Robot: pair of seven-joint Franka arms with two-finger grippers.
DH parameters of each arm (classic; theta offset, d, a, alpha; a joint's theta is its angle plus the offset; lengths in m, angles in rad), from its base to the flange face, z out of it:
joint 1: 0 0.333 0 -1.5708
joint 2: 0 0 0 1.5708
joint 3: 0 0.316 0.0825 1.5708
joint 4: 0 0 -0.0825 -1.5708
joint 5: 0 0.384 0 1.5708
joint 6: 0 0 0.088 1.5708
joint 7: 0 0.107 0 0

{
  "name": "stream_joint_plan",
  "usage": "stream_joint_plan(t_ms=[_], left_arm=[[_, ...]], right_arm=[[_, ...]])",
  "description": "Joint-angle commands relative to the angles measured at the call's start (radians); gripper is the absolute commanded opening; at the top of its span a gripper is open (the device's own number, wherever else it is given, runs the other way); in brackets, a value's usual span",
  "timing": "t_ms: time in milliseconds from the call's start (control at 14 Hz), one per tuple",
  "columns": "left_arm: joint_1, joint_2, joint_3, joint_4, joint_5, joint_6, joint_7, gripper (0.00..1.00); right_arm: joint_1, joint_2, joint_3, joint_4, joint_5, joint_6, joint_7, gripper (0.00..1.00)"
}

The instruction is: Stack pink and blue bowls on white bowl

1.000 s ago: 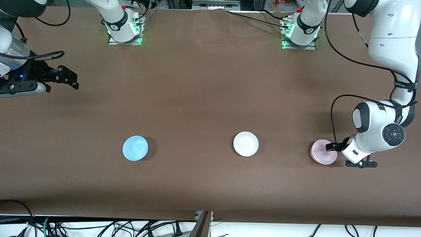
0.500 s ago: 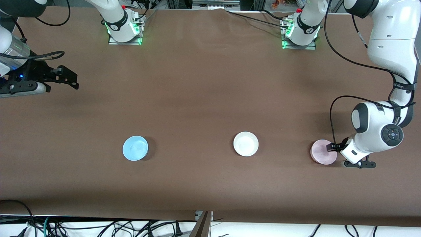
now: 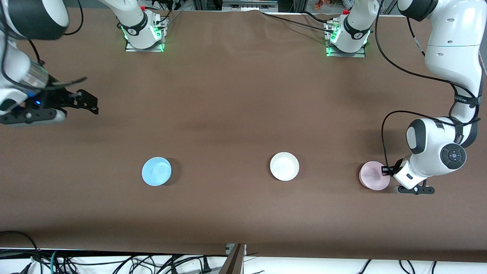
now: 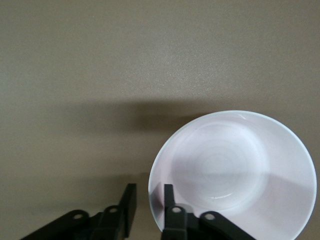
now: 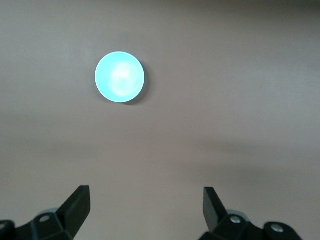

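Observation:
The pale pink bowl (image 3: 373, 176) sits on the table toward the left arm's end. My left gripper (image 3: 387, 171) is low at its rim. In the left wrist view the pink bowl (image 4: 235, 165) is upright, and the left gripper (image 4: 150, 188) straddles its rim, one finger inside, one outside, a narrow gap still showing. The white bowl (image 3: 284, 166) sits mid-table. The light blue bowl (image 3: 156, 171) sits toward the right arm's end. My right gripper (image 3: 90, 104) is open and empty, up over bare table. The right wrist view shows the blue bowl (image 5: 120, 76) ahead of the open right gripper (image 5: 146, 192).
The brown table (image 3: 236, 99) holds only the three bowls, which lie in one row. The two arm bases (image 3: 144, 34) stand along the edge farthest from the front camera. Cables hang below the table edge nearest that camera.
The right gripper has moved nearer the blue bowl. The left gripper's fingers have drawn closer together at the pink bowl's rim. The bowls have not moved.

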Motion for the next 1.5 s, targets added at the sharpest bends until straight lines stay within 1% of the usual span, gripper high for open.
stream_joint_plan(t_ms=[0,71,143,357,500,571,643,714,786,857,1071,1214,1429], left_arm=[[0.006,0.005,-0.007,0.012,0.006,-0.014,0.000,0.08],[0.006,0.006,-0.007,0.012,0.006,-0.015,-0.001,0.03],[0.006,0.005,-0.007,0.012,0.006,-0.015,-0.001,0.00],[-0.001,0.003,-0.007,0.009,0.006,-0.024,-0.006,0.00],[-0.008,-0.013,-0.022,0.018,0.004,-0.092,-0.070,0.00],[-0.017,-0.026,-0.039,0.024,0.004,-0.136,-0.128,0.00],[-0.020,-0.041,-0.063,0.028,0.004,-0.165,-0.193,0.00],[-0.020,-0.058,-0.095,0.029,0.004,-0.184,-0.240,0.00],[-0.020,-0.073,-0.126,0.031,0.004,-0.205,-0.280,0.00],[-0.020,-0.090,-0.157,0.034,0.004,-0.231,-0.328,0.00],[-0.032,-0.101,-0.241,0.070,0.004,-0.294,-0.519,0.00],[-0.092,-0.101,-0.250,0.098,0.004,-0.313,-0.656,0.00],[-0.211,-0.084,-0.249,0.101,0.009,-0.307,-0.863,0.00]], right_arm=[[0.003,0.113,0.004,0.031,-0.002,0.020,-0.004,1.00],[0.013,0.166,0.005,0.038,-0.006,0.031,-0.006,1.00],[0.017,0.180,0.005,0.041,-0.003,0.061,-0.006,1.00],[0.023,0.240,0.005,0.041,0.007,0.133,-0.004,1.00],[0.026,0.289,0.005,0.041,0.028,0.204,-0.001,1.00],[0.026,0.331,0.005,0.042,0.049,0.263,-0.004,1.00],[0.028,0.399,0.008,0.044,0.068,0.340,-0.004,1.00],[0.026,0.457,0.025,0.053,0.085,0.424,-0.004,1.00],[0.026,0.494,0.030,0.054,0.092,0.483,-0.003,1.00],[0.033,0.522,0.031,0.054,0.096,0.511,0.008,1.00],[0.033,0.567,0.033,0.054,0.149,0.540,-0.001,1.00],[0.028,0.577,0.031,0.056,0.148,0.541,-0.004,0.99],[0.014,0.600,0.030,0.079,0.146,0.543,-0.018,0.99]])
